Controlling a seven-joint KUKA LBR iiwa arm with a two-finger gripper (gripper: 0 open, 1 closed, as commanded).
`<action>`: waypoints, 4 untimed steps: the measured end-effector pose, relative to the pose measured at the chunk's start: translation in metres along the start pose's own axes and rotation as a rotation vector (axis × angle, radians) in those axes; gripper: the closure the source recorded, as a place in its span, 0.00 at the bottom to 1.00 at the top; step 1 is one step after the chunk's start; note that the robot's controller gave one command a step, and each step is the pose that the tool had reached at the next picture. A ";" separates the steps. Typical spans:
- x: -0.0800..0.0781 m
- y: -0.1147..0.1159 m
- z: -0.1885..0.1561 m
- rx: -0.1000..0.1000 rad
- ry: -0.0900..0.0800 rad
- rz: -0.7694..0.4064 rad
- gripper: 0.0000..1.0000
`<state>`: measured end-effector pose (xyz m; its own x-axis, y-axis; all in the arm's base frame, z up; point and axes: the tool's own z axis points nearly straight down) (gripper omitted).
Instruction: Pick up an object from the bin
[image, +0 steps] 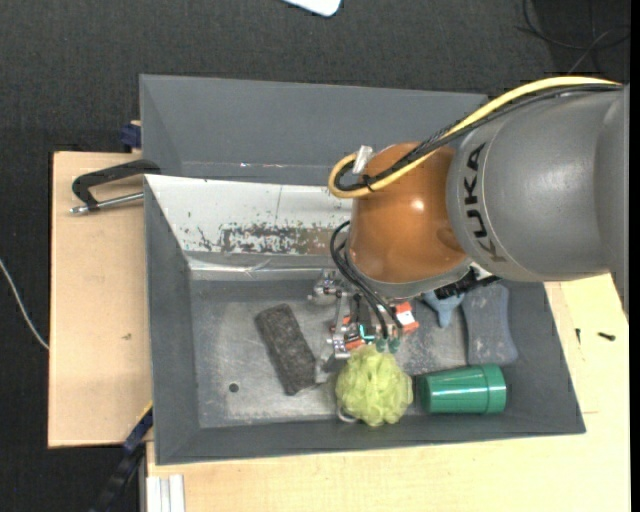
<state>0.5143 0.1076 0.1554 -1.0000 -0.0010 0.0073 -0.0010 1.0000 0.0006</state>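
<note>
Toward the left of the bin (168, 300) floor: bare grey metal, nothing loose.

Left of centre: dark grey oblong block (287, 349), lying flat. Its long axis runs from upper left to lower right, and its lower end points at the front wall.

Centre: gripper (352, 340) hangs low over the floor under the arm's orange cover (400, 225). The block's right edge is just beside it on the left. Wires and the wrist crowd the tip, so I cannot tell whether the claw is released or clenched, and I see nothing in its grasp.

Just right of and in front of the gripper: yellow-green fuzzy ball (376, 390), close against the front wall and seemingly touching the tip. It is round, so no axis to align to.

Judgement: ball and block are the two candidates. The ball lies toward the front wall from the claw, the block to the left. The ball looks nearer.

Further right: green cylinder (462, 390) on its side, long axis left to right, just beside the ball. Behind it is a grey-blue slab (490, 325), with a small blue piece (447, 303) partly under the arm.
</note>
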 end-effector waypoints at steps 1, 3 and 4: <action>-0.001 -0.001 -0.003 -0.001 -0.006 0.001 0.00; 0.000 -0.009 0.000 0.000 -0.007 -0.159 0.00; -0.004 -0.024 0.050 0.001 -0.016 -0.305 0.00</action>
<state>0.5175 0.0841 0.1059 -0.9535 -0.3014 -0.0086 -0.3014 0.9535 -0.0004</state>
